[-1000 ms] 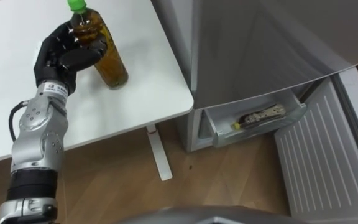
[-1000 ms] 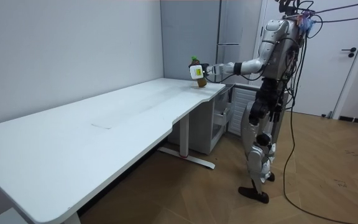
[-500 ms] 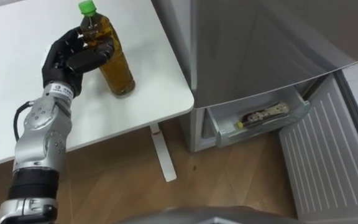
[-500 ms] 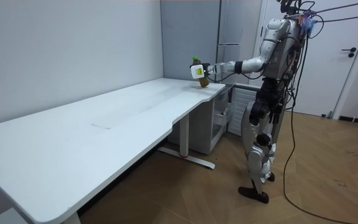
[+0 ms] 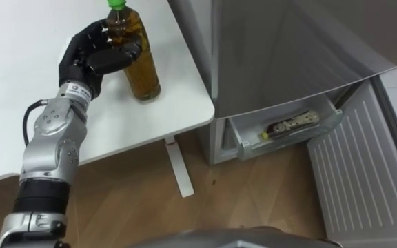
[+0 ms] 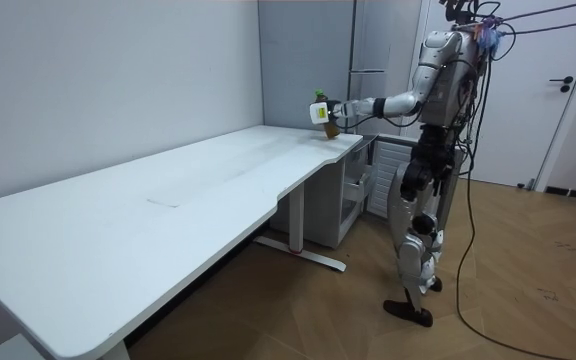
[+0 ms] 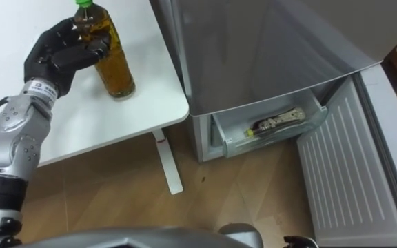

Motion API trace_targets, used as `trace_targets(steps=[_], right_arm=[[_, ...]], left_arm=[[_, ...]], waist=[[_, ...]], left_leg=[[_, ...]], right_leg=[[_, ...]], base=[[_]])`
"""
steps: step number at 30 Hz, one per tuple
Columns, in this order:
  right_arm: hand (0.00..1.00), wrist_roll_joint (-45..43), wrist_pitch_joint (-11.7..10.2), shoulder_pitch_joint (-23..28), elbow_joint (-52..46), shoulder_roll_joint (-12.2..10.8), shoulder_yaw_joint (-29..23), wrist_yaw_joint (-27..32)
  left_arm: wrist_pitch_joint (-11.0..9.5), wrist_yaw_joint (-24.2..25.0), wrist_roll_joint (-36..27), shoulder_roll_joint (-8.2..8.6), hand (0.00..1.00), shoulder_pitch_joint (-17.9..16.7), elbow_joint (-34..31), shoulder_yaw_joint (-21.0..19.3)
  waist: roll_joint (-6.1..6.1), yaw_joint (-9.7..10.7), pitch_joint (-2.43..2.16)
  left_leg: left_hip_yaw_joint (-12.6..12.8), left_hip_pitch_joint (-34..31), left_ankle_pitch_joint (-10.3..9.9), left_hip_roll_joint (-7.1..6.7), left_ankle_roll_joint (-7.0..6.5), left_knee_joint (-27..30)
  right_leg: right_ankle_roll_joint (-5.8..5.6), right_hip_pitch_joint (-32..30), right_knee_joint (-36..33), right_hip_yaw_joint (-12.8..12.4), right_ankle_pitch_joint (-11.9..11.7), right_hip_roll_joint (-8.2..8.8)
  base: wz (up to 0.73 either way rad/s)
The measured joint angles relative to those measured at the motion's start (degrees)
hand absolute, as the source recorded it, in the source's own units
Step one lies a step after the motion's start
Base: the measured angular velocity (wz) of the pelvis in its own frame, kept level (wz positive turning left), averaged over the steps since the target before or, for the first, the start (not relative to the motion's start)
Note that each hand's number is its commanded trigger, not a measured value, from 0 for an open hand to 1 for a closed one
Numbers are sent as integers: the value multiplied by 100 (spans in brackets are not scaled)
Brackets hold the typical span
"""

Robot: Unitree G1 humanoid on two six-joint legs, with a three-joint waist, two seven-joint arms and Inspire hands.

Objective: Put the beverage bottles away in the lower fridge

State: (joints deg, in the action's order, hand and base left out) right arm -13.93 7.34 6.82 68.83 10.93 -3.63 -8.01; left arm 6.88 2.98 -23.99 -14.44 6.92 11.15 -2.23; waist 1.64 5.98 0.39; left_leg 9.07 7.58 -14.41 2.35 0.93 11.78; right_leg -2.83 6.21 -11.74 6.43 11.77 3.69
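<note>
L arm out fwd, left hand (image 5: 92, 56) fingers wrapped round bottle (image 5: 145, 74).

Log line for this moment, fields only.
left hand: shut on bottle | bottle: upright, near table edge | lower fridge door: open | drawer: item inside

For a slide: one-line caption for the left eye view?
Left robot hand grips a green-capped bottle over the white table beside the open lower fridge.
</note>
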Motion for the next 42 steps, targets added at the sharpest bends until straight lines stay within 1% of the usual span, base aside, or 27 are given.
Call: trace_targets(steps=[5,8,10,12,15,19,21,25,28,31,32,33,35,37,39,41,42], right_arm=[[0,17,-48,-13,-1,-6,33,125],[0,18,-139,-12,-2,-11,33,218],[0,17,-173,-13,-5,-10,33,240],[0,18,-182,-14,-18,4,81,242],[0,13,-182,-15,-93,50,248,189],[0,34,-182,-18,-101,77,253,210],[0,36,-210,-27,-103,88,253,250],[0,128,-275,-88,-103,96,250,355],[0,444,-304,-145,-166,95,253,418],[0,630,-356,-198,-232,77,337,417],[0,634,-368,-219,-231,69,428,412],[0,637,-371,-230,-226,44,488,408],[0,637,-380,-240,-219,20,537,407],[0,655,-393,-301,-220,18,637,415],[0,695,-419,-313,-222,26,730,444],[0,734,-419,-317,-229,24,744,508],[0,751,-419,-319,-233,20,746,555]], left_arm=[[-6,37,259,56,100,-3,-213,37],[-6,84,384,62,100,-39,-401,37],[-6,146,403,67,100,-41,-497,37],[-11,190,428,71,100,-41,-600,48],[-11,404,427,76,100,-45,-775,72],[-11,536,406,105,100,-105,-1087,120],[-11,648,326,136,100,-114,-1187,177],[-27,785,302,223,100,-125,-1235,234],[-27,853,162,276,100,-266,-1268,367],[-27,993,52,338,100,-569,-1464,486],[-28,1068,12,351,100,-683,-1514,530],[-28,1147,-72,334,100,-757,-1514,592],[-28,1204,-169,305,100,-834,-1514,700],[-28,1355,-335,276,100,-904,-1513,704],[-28,1430,-676,231,100,-933,-1514,789],[-28,1497,-846,245,100,-947,-1514,809],[-30,1558,-999,269,100,-956,-1515,830]], waist=[[-13,-16,13],[-28,-28,40],[-34,-59,44],[-34,-107,43],[-29,-194,40],[-15,-236,29],[0,-246,18],[1,-268,11],[-21,-294,6],[-89,-333,-8],[-127,-330,-28],[-174,-318,-29],[-223,-340,-40],[-230,-348,-36],[-229,-360,-33],[-206,-398,-20],[-198,-420,-23]], left_leg=[[-17,9,0,-1,0,-5],[0,1,0,-1,0,-6],[1,-5,0,-1,0,-5],[3,-19,0,-1,0,-3],[-17,-39,0,-1,0,-2],[-41,-102,4,-2,-3,12],[-74,-99,8,-1,-2,11],[-118,-86,26,-1,6,-8],[-144,-91,32,-1,10,-12],[-179,-113,34,-1,12,-2],[-221,-121,35,-1,13,7],[-270,-104,39,-4,18,9],[-275,-96,43,-2,21,8],[-274,-104,44,-3,20,19],[-289,-124,44,-3,20,52],[-291,-165,44,-3,20,79],[-297,-187,44,-3,20,99]], right_leg=[[0,35,10,-3,0,-3],[0,33,9,8,0,-2],[0,29,8,7,0,-2],[0,24,7,7,0,-2],[0,33,7,23,0,-1],[0,-24,6,60,0,6],[0,-16,6,115,0,9],[0,4,9,161,0,10],[0,17,12,194,0,9],[1,21,15,244,0,10],[0,31,15,290,0,14],[0,74,17,336,0,15],[1,92,23,339,0,12],[3,91,26,338,-2,15],[3,96,25,342,-2,16],[4,96,27,346,-2,16],[6,80,24,343,-4,16]], base=[[0],[0],[0],[0],[3],[4],[8],[5],[5],[9],[18],[19],[6],[0],[0],[0],[0]])
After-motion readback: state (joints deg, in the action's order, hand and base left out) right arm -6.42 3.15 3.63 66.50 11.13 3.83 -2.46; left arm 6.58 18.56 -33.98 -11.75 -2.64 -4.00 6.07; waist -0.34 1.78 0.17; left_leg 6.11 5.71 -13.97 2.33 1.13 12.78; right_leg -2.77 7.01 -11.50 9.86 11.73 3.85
